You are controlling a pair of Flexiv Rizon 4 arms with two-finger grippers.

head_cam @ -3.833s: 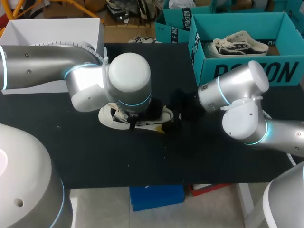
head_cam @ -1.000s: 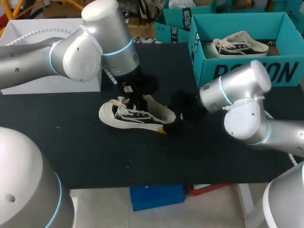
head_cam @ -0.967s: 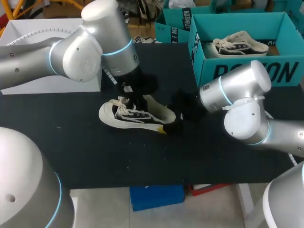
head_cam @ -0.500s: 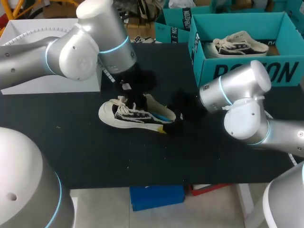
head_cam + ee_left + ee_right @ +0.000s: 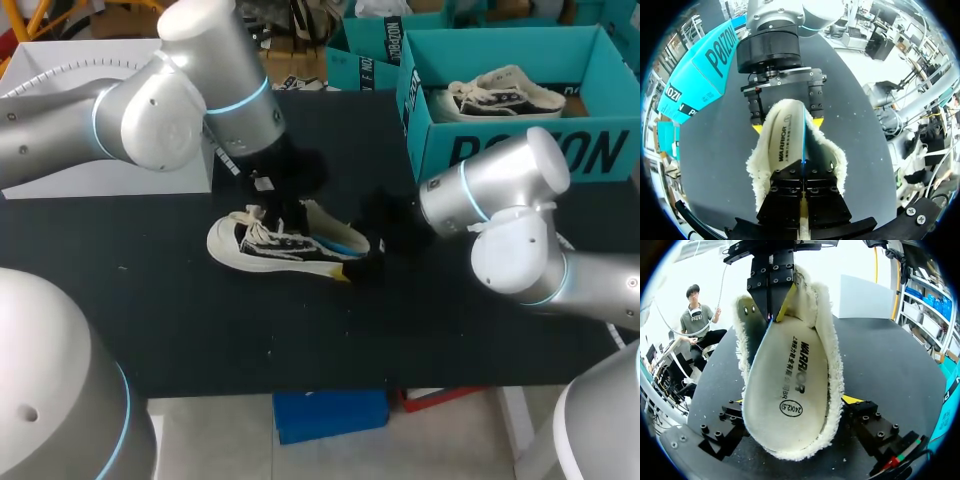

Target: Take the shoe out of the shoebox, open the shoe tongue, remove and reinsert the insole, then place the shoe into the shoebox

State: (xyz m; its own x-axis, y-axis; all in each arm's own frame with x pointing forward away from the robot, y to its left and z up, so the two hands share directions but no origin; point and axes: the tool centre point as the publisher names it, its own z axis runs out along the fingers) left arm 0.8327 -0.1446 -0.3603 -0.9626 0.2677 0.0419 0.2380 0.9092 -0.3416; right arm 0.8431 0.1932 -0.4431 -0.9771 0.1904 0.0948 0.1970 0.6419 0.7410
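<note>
A white low-top shoe (image 5: 262, 248) lies on its sole on the black table (image 5: 200, 320), toe to the left. Its fleece-lined opening (image 5: 832, 340) holds a cream insole (image 5: 790, 375) that is tilted up, showing a blue underside (image 5: 345, 243). My left gripper (image 5: 293, 210) stands over the shoe's middle, shut on the insole's edge (image 5: 803, 150). My right gripper (image 5: 795, 402) has its yellow fingertips (image 5: 852, 399) against both sides of the heel, holding the shoe. In the left wrist view that right gripper (image 5: 787, 125) faces mine across the insole (image 5: 782, 142).
A teal shoebox (image 5: 520, 150) stands at the back right with another white shoe (image 5: 505, 93) inside. A second teal box (image 5: 365, 55) sits behind it. A white open box (image 5: 110, 60) stands at the back left, behind my left arm.
My left gripper has risen and drawn slightly left with the insole, lifting its edge so the blue underside shows. The right arm and the shoe have stayed put.
</note>
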